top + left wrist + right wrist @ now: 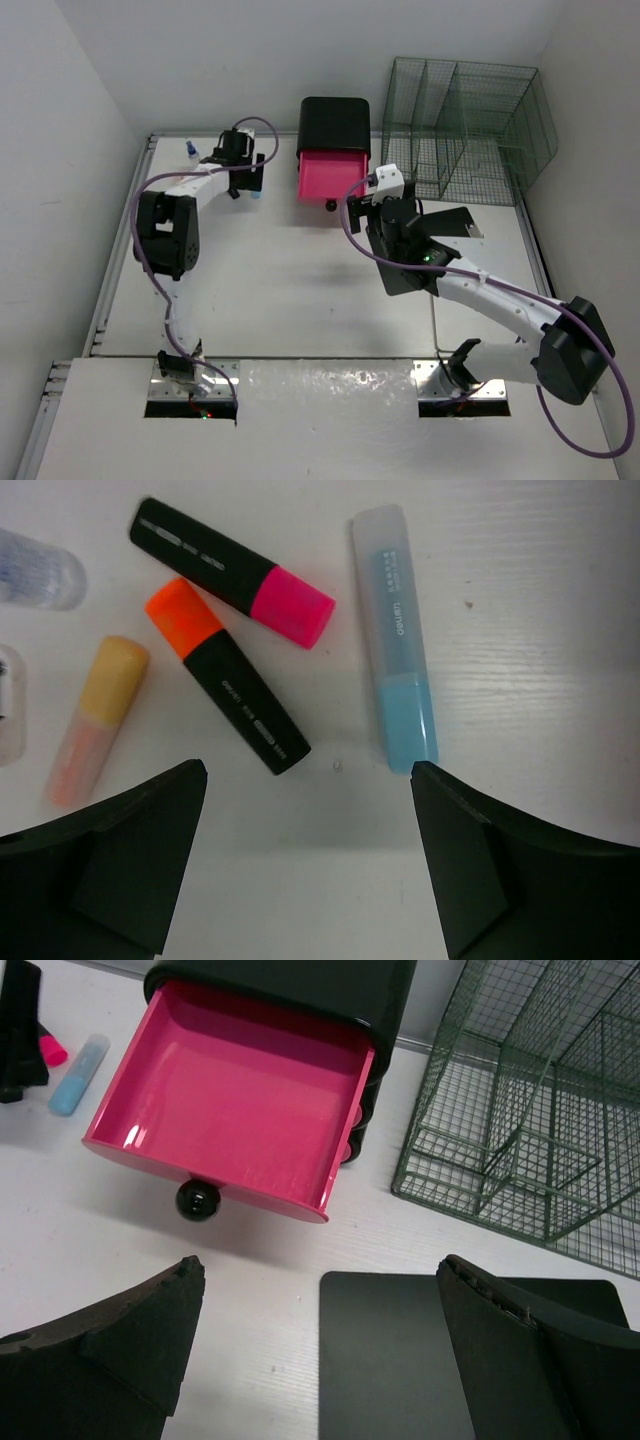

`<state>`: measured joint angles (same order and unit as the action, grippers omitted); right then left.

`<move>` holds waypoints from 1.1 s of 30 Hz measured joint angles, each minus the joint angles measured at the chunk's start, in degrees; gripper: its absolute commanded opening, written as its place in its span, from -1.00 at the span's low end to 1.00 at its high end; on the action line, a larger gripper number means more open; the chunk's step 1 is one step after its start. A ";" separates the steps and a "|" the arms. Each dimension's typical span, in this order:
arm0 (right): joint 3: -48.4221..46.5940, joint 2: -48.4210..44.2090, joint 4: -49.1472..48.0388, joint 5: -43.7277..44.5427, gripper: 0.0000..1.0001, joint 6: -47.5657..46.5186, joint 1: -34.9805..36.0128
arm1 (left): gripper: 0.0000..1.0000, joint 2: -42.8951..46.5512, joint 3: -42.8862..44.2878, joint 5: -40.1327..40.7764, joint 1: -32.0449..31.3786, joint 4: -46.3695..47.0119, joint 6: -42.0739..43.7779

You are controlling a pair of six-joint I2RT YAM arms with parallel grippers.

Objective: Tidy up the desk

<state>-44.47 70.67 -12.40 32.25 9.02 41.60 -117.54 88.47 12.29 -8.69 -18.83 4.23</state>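
White desk (pixel 520 630) beneath left tool (pixel 308 780)

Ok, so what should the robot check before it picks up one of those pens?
1. Left pincer open, nothing in it: ok.
2. Blue highlighter lies alone on the desk, free of the others: ok.
3. Orange-capped highlighter clear of the pink-capped highlighter: cannot tell, they look very close.
4. Pink drawer pulled out and empty: ok.
5. Right pincer open, outside the drawer: ok.
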 measured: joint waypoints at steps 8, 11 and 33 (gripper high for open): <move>0.83 -0.02 -0.52 0.33 0.89 -0.28 0.00 | 0.61 -6.95 4.74 0.61 3.06 0.66 -5.51; 0.92 -0.02 -0.74 0.33 0.89 -0.42 0.00 | 0.61 -7.85 4.76 1.16 4.02 0.81 -6.05; 2.27 -1.01 -2.16 0.74 0.89 -1.51 0.00 | -0.47 -12.72 9.14 -6.49 6.56 0.07 -9.29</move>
<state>-42.19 69.67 -14.57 32.99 7.51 41.60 -130.26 97.60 5.80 -2.13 -18.76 -5.06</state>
